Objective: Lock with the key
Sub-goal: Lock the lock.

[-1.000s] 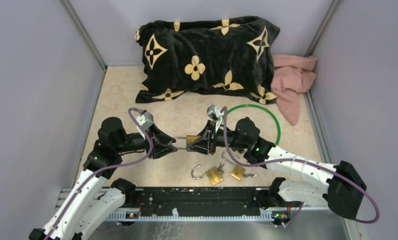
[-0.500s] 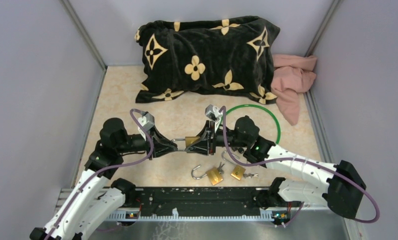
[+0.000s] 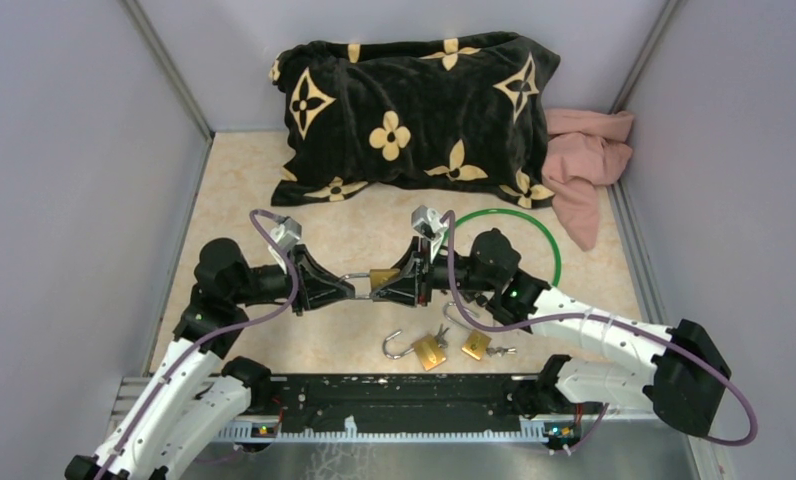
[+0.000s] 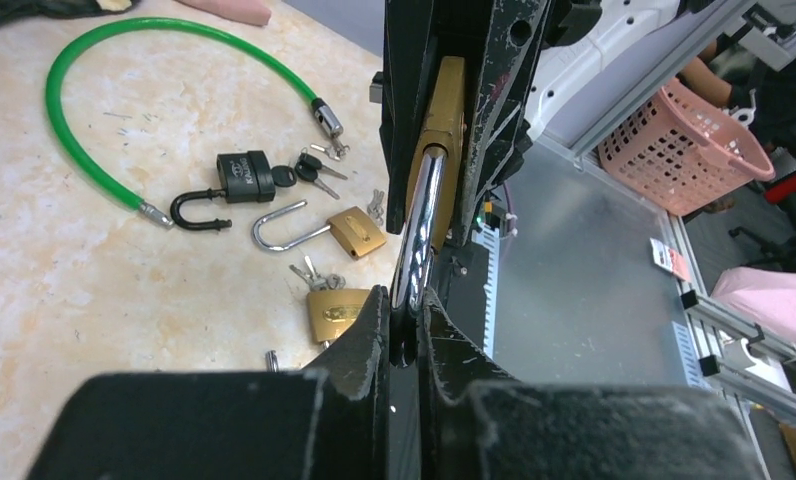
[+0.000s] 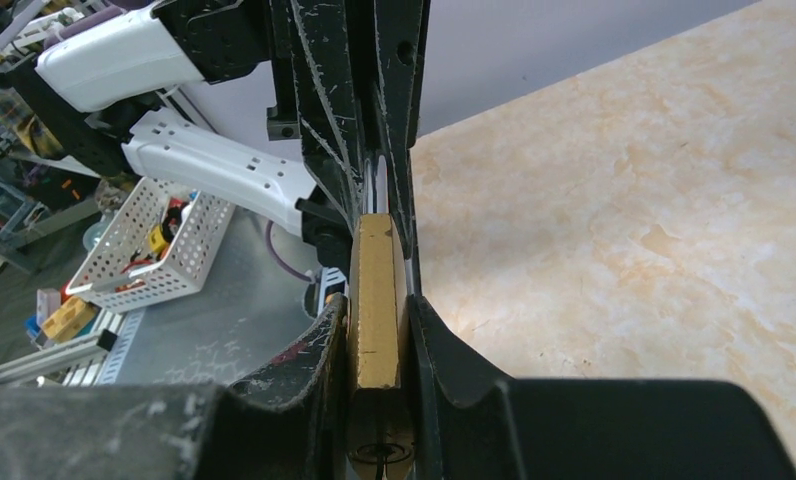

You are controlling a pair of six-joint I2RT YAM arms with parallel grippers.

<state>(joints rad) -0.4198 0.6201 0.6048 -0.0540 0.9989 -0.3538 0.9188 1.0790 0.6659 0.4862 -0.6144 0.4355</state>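
1 padlock [image 3: 383, 277], horizontal, shackle [image 4: 419, 235] leftward in left tool [image 3: 347, 288]

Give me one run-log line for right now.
left gripper: shut on shackle | right gripper: shut on brass padlock body | spare brass padlocks: lying on table

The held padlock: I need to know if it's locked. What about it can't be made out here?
Keyhole, any key: right wrist view, dark between the fingers of the right gripper around the held padlock; top view, too small.
Ends of the shackle: left wrist view, those fingers cover the body's sides, so latched or not cannot be told.
Its bend: swallowed by the left gripper.
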